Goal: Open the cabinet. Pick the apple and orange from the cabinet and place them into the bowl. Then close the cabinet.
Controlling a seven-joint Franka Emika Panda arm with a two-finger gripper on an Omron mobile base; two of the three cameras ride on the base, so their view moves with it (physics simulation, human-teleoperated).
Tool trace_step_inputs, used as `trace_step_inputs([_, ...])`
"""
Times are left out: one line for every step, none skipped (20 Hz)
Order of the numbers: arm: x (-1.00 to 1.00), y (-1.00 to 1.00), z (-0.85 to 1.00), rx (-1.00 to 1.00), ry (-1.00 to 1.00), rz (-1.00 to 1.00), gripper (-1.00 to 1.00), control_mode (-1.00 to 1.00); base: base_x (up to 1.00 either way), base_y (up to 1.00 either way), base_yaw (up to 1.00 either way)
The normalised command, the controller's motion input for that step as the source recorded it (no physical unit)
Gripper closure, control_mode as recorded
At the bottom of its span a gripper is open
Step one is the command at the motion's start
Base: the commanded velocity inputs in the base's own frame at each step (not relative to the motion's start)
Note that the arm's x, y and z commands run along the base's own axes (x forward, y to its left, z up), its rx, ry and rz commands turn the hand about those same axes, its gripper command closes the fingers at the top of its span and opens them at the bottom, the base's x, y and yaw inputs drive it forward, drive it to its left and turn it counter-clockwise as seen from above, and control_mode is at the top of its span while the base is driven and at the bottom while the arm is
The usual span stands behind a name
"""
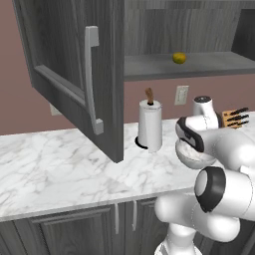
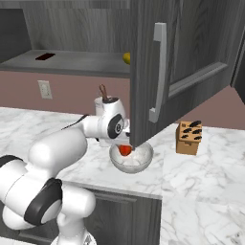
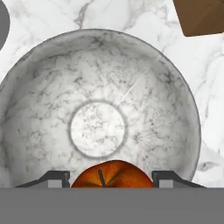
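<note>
So the gripper (image 3: 111,177) is holding the apple (image 3: 112,174) between its fingers right over the bowl (image 3: 39,78). The cabinet (image 1: 69,60) doors hang open, and the orange (image 1: 179,58) sits on the shelf at about 1 o'clock from the paper-towel roll (image 1: 150,127).

wall (image 1: 30,112): mauve-brown, behind bench
bench (image 1: 60,164): white marble, grey veins
outlet (image 1: 182,94): white, on wall above bench
lower doors (image 1: 74,231): dark grey, under bench
</note>
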Motion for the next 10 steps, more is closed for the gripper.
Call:
trace_step_inputs([0.05, -0.1, -0.26, 0.0, 0.0, 0.0, 1.0, -1.0, 0.0, 0.0, 0.0])
trace_step_inputs([0.06, -0.1, -0.26, 0.0, 0.0, 0.0, 1.0, -1.0, 0.0, 0.0, 0.0])
trace_step_inputs([0.07, -0.09, -0.28, 0.0, 0.0, 0.0, 1.0, -1.0, 0.0, 0.0, 0.0])
trace_step_inputs([0.07, -0.09, -0.25, 0.0, 0.0, 0.0, 1.0, -1.0, 0.0, 0.0, 0.0])
trace_step_inputs([0.09, -0.08, -0.26, 0.0, 0.0, 0.0, 1.0, -1.0, 0.0, 0.0, 0.0])
trace_step_inputs([0.09, -0.06, -0.25, 0.0, 0.0, 0.0, 1.0, -1.0, 0.0, 0.0, 0.0])
trace_step_inputs([0.14, -0.08, -0.24, 0.0, 0.0, 0.0, 1.0, -1.0, 0.0, 0.0, 0.0])
trace_step_inputs([0.14, -0.07, -0.24, 0.0, 0.0, 0.0, 1.0, -1.0, 0.0, 0.0, 0.0])
trace_step_inputs([0.14, -0.08, -0.22, 0.0, 0.0, 0.0, 1.0, -1.0, 0.0, 0.0, 0.0])
trace_step_inputs([0.15, -0.08, -0.22, 0.0, 0.0, 0.0, 1.0, -1.0, 0.0, 0.0, 0.0])
